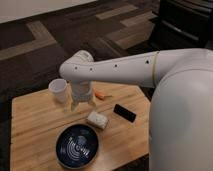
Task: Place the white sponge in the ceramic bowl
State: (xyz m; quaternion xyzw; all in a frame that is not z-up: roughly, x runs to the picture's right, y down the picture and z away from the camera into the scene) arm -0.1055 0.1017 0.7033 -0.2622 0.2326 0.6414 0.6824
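part-open pincer (83, 105) well above the white sponge (97, 119)

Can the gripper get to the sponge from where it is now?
Probably yes. The gripper hangs open well above the sponge, which lies bare on the table. The cup, phone and bowl all sit apart from it, so nothing seems to block a grasp from above.
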